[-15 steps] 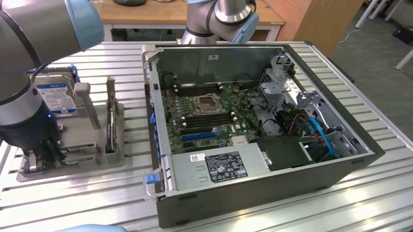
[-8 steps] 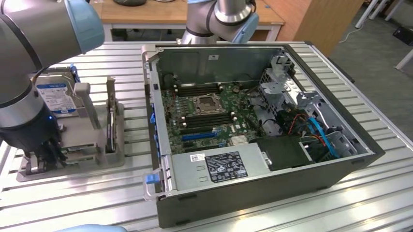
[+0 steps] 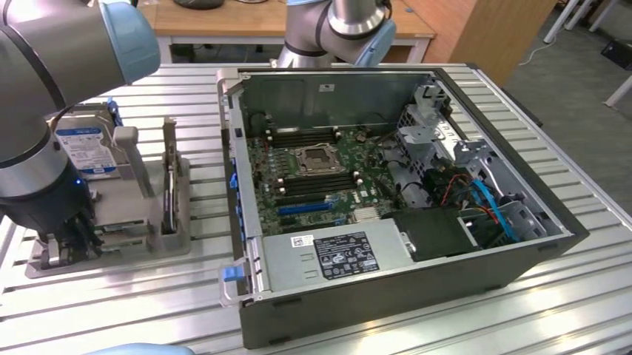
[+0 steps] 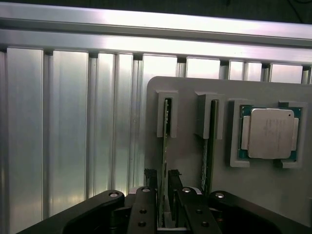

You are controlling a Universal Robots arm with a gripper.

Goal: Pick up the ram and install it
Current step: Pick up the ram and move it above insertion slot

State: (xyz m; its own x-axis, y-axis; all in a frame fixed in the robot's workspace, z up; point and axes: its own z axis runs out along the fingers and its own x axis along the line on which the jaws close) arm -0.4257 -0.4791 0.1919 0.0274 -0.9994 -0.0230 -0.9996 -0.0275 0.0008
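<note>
The arm (image 3: 40, 148) is reaching down at the exterior view's left, over a grey holder (image 4: 190, 97) that is sitting on the slatted table (image 4: 73, 122); the gripper (image 4: 163, 178) is hanging low over the holder's edge. In the wrist view the ram (image 4: 165, 151) is standing on edge in a slot of the holder, and the fingers (image 4: 150, 178) are straddling it, one on each side; the jaws are standing part open, with the ram running up between them and no clamping showing. A second stick (image 4: 208, 151) is standing in the next slot, just beside the first and parallel to it; a square silver processor (image 4: 270, 132) is lying flat in its own recess on the far side of that second stick. In the exterior view a blue-labelled drive (image 3: 84, 151) is standing upright on the holder behind the arm; the open case (image 3: 395, 296) is lying on its side near the holder, towards the exterior view's right, with the board (image 3: 316, 177) facing up inside it; the ram is sitting well apart from the board, not yet lifted out of its slot.
</note>
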